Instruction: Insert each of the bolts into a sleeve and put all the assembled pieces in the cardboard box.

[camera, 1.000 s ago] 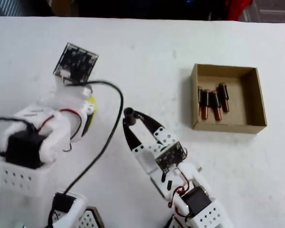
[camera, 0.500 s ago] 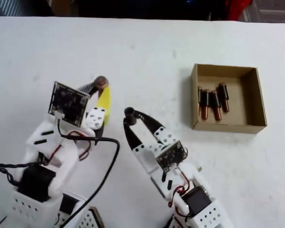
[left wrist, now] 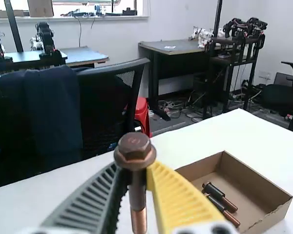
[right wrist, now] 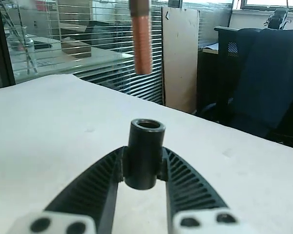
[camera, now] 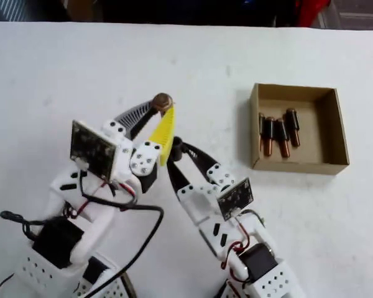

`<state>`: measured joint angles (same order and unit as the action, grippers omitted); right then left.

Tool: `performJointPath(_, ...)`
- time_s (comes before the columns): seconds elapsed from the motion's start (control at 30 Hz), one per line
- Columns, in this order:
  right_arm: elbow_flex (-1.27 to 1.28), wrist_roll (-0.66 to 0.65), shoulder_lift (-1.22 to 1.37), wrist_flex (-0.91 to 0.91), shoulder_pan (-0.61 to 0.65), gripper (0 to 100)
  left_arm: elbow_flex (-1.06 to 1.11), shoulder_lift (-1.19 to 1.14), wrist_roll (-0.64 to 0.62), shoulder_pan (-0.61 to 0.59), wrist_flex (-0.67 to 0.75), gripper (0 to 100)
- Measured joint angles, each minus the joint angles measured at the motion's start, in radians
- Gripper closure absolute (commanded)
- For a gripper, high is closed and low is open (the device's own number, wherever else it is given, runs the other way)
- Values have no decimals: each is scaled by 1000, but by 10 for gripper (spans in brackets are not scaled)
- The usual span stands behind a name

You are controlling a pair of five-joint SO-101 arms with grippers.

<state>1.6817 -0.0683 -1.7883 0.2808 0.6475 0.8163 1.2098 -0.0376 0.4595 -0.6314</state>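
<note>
My left gripper (camera: pixel 160 110) is shut on a copper bolt (camera: pixel 162 102), held upright with its hex head up; the left wrist view shows the bolt (left wrist: pixel 135 180) pinched between the grey and yellow fingers. My right gripper (camera: pixel 176 151) is shut on a black sleeve (camera: pixel 176 148), standing upright with its bore open upward (right wrist: pixel 147 152). In the right wrist view the bolt's threaded shank (right wrist: pixel 140 36) hangs above the sleeve, apart from it. The cardboard box (camera: pixel 336 130) sits to the right and holds several assembled pieces (camera: pixel 277 133).
The white table (camera: pixel 205 68) stretches around both arms. A black cable (camera: pixel 143 233) loops from the left arm across the front. Chairs and desks show in the room behind in the wrist views.
The left arm has swung right and forward, carrying the bolt from the left side to just beside and above the sleeve. The right arm shifted slightly, still holding the sleeve.
</note>
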Motion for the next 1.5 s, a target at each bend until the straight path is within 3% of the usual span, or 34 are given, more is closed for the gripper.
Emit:
performJointPath(1.2,0,-74,0,-21,-9,981,63,2,-61,46,14,977)
performJointPath(1.5,0,-74,0,-21,-6,981,63,2,-61,46,-72,977)
